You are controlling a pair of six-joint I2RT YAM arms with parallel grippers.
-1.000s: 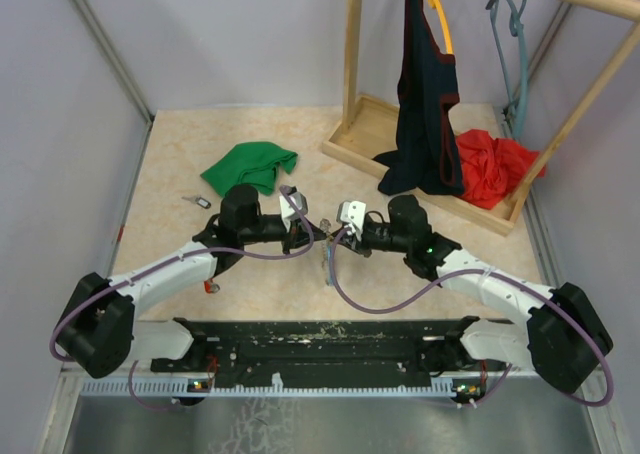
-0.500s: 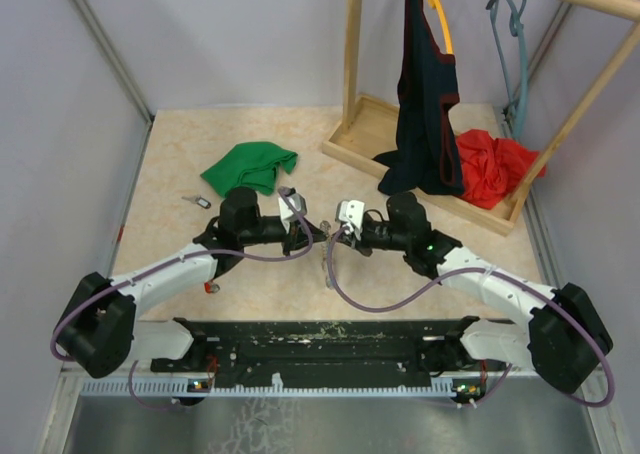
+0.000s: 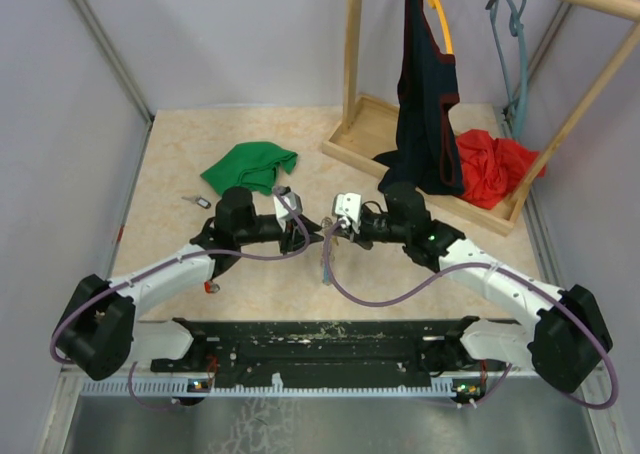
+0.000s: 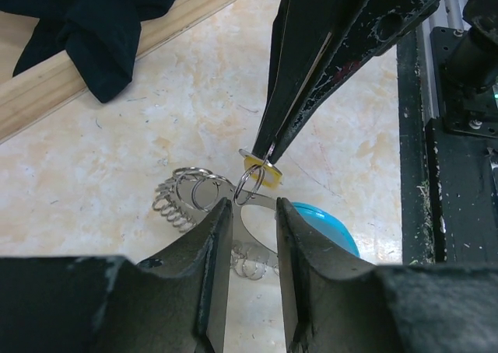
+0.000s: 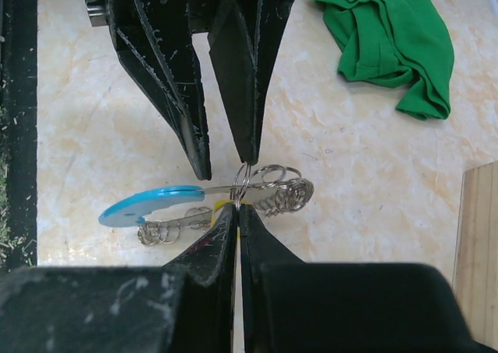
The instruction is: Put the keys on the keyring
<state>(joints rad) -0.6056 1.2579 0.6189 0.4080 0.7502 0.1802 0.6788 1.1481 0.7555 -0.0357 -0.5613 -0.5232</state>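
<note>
Left wrist view: two tools, right tool (image 4: pixel 263 155) pinching one yellow key (image 4: pixel 268 176) (left tool (image 4: pixel 254 205) slightly parted) by one keyring (image 4: pixel 187 190).

There are two arms, each with one gripper: the left gripper (image 4: pixel 254 207) and the right gripper (image 5: pixel 238 210). One keyring (image 5: pixel 148 204) shows, with two keys: a yellow key (image 4: pixel 264 174) and a blue key (image 3: pixel 197 201). Also one green cloth (image 3: pixel 250 164), one red cloth (image 3: pixel 490 164), one dark garment (image 3: pixel 420 124), one wooden rack (image 3: pixel 352 74) and two hangers, an orange hanger (image 3: pixel 441 19) and a teal hanger (image 3: pixel 515 44).
</note>
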